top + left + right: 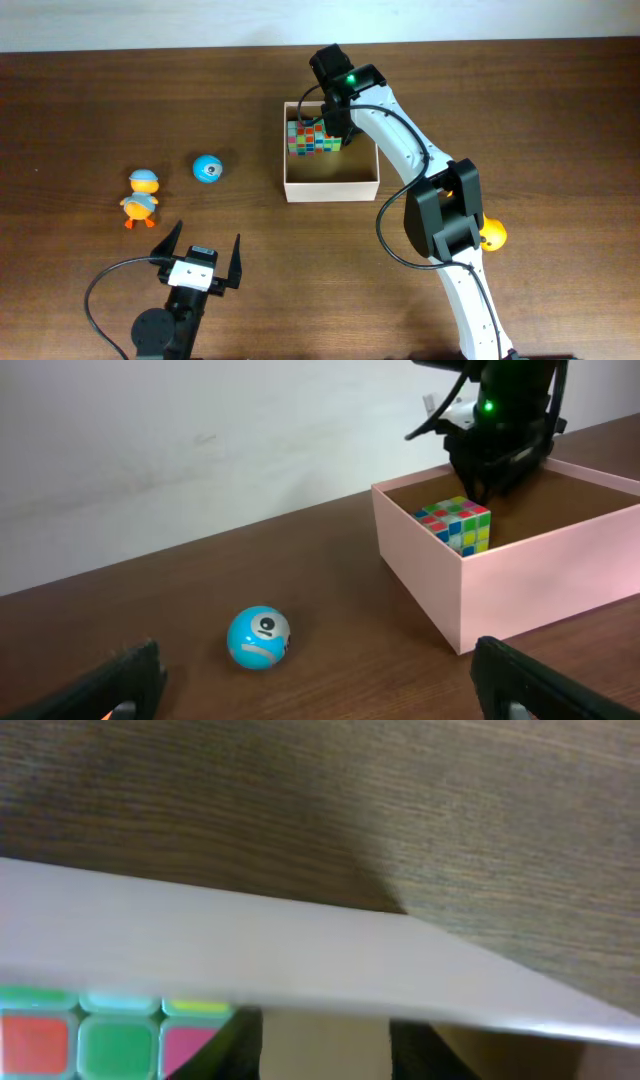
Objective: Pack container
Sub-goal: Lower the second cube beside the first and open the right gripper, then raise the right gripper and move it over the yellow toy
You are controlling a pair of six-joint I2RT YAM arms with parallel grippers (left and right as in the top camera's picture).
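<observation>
The container (331, 184) is a square white-walled box with a tan inside, at the table's middle back. A multicoloured puzzle cube (312, 138) lies in its far left part. My right gripper (336, 122) is down inside the container just right of the cube. In the right wrist view its fingers (325, 1048) are apart with only tan floor between them, the cube (100, 1042) at their left, and the container wall (300, 960) ahead. My left gripper (200, 262) is open and empty near the front edge. In the left wrist view its fingers (320, 700) frame a blue ball (259, 638).
The blue ball (208, 169) and an orange duck with a blue cap (141, 197) lie left of the container. A yellow toy (492, 235) shows partly behind the right arm. The left wrist view shows the container (500, 595) and cube (456, 525).
</observation>
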